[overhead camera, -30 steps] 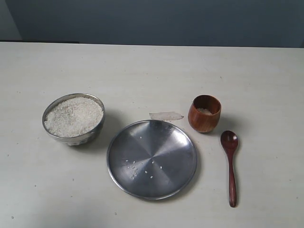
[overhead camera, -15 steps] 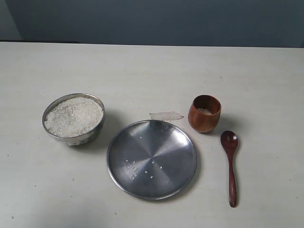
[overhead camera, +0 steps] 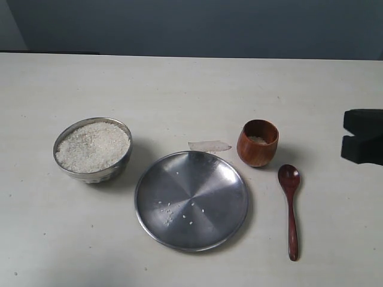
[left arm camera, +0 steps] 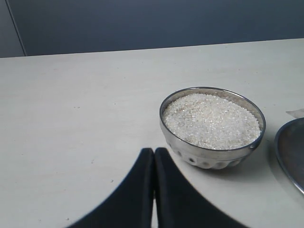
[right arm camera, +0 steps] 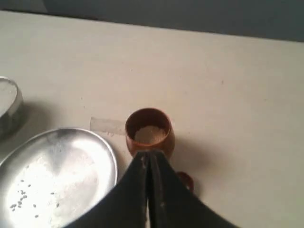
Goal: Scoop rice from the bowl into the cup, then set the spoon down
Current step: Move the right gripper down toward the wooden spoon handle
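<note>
While the spoon (overhead camera: 291, 206) lies flat on the desk (overhead camera: 179, 84), head just near-right of the cup (overhead camera: 258, 142) and handle running toward the near edge, picking it up seems the step in hand. The right gripper (right arm camera: 148, 156) has its jaws pressed together and holds nothing. It should open, then close across the thin handle well back from the head, staying clear of the cup, which could tip easily. The left gripper (left arm camera: 153, 153), also closed and empty, hangs well short of the bowl (overhead camera: 93, 149), far left and heaped with rice (overhead camera: 93, 145). A steel plate (overhead camera: 191, 200) with stray grains lies between bowl and cup, and a tape strip (overhead camera: 209, 145) lies just beyond the plate.
</note>
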You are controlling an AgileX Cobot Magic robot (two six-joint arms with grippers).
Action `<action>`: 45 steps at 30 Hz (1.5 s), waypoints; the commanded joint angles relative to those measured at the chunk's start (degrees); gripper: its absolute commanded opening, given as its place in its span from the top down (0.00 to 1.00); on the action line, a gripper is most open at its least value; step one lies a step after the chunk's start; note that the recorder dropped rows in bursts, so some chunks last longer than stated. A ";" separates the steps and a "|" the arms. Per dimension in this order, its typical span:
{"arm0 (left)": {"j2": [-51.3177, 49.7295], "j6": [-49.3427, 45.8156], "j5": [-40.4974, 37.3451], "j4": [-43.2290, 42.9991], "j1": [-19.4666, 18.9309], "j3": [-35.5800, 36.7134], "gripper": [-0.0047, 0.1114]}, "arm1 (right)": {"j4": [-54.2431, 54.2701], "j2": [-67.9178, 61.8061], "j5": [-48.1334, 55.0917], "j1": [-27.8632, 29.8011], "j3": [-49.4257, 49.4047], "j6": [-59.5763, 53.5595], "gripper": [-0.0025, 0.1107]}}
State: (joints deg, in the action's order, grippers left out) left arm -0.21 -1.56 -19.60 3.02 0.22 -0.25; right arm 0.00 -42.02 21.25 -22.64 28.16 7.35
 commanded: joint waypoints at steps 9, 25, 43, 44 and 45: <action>0.21 0.09 0.38 0.29 0.50 0.25 0.96 | 3.40 -3.58 -0.34 -2.17 0.23 -0.27 0.98; 0.21 1.56 17.51 36.99 0.50 -8.80 0.96 | 17.29 -4.76 4.40 -2.17 1.85 -13.16 0.98; -39.94 1.05 -18.94 8.99 0.50 -37.50 0.96 | 17.62 -20.03 10.66 -2.17 1.85 -13.16 0.98; -42.14 1.05 -21.16 6.84 0.50 -37.97 0.96 | 17.16 -20.42 11.15 -2.17 1.85 -13.16 0.98; -44.09 1.15 -22.93 4.95 0.50 -38.11 0.96 | 16.93 -20.95 11.41 -2.17 1.85 -13.16 0.98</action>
State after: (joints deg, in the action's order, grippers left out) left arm -39.47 -0.45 -36.82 13.28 0.22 -37.22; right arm 18.27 -61.69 31.55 -24.70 29.73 -5.29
